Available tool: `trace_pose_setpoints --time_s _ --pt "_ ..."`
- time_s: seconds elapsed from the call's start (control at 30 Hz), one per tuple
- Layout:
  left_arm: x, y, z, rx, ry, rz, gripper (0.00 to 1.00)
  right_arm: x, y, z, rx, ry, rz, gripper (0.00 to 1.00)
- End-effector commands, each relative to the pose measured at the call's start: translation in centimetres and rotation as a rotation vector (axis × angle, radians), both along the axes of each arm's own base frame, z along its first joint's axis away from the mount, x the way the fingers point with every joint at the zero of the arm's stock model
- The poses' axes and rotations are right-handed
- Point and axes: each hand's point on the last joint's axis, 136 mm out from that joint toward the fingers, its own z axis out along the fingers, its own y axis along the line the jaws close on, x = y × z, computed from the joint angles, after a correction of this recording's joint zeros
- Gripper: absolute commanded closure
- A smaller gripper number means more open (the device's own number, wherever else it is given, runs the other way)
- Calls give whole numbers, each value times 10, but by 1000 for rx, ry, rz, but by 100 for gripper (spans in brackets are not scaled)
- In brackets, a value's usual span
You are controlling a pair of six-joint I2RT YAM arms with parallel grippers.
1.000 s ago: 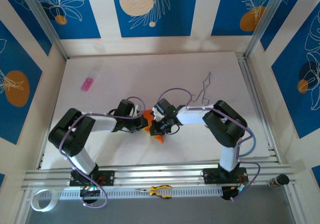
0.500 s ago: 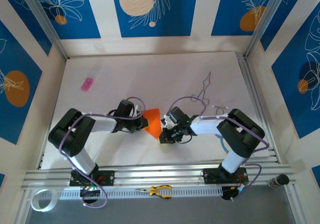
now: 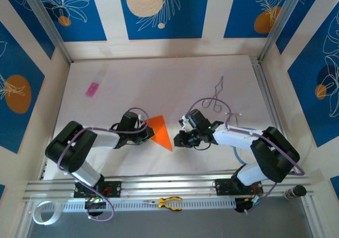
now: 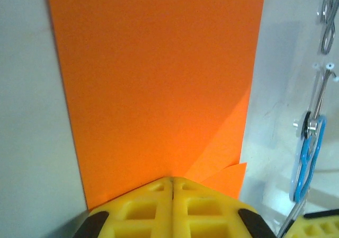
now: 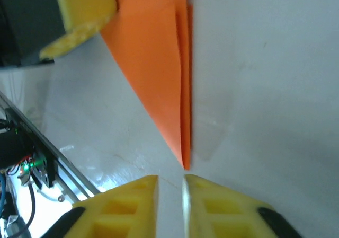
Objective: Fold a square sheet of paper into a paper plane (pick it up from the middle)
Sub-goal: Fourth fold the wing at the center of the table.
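Right now the orange sheet of paper (image 3: 160,130) lies towards the near edge of the table (image 3: 159,79), about midway between its left and right edges. It is folded into a long triangle whose point aims at the near edge. The left end effector (image 3: 147,133) sits at the sheet's wide end on the left-edge side. In the left wrist view its yellow fingers are pressed together with no gap, clamped on the paper's near border. The right end effector (image 3: 178,139) is just beside the pointed tip. In the right wrist view its fingers (image 5: 137,195) stand slightly parted, with nothing between them and the tip just short of the gap. A small pink object (image 3: 92,89) rests near the far left corner, well apart.
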Motion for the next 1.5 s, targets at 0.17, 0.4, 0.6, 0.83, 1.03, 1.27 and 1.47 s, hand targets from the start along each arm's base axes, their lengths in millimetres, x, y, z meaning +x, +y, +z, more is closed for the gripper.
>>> trace_pose_setpoints --time_s 0.17,0.4,0.6,0.83,1.03,1.27,1.47 --pt "-10 39 15 201 -33 104 83 16 7 8 -42 -38 -33 63" --pt "-4 62 50 295 -110 30 61 24 21 14 -70 -107 -15 61" --pt "-1 51 49 164 -56 -43 53 27 42 6 -84 -123 54 62" --pt "7 44 43 87 -31 -25 52 31 51 -4 -87 -92 69 63" --pt "10 44 39 69 -18 -14 50 33 48 -5 -62 -70 65 65" --pt "10 44 38 55 -8 -1 48 33 50 -3 -26 -50 82 67" --pt "5 46 36 56 1 9 47 31 55 -5 -4 -37 105 67"
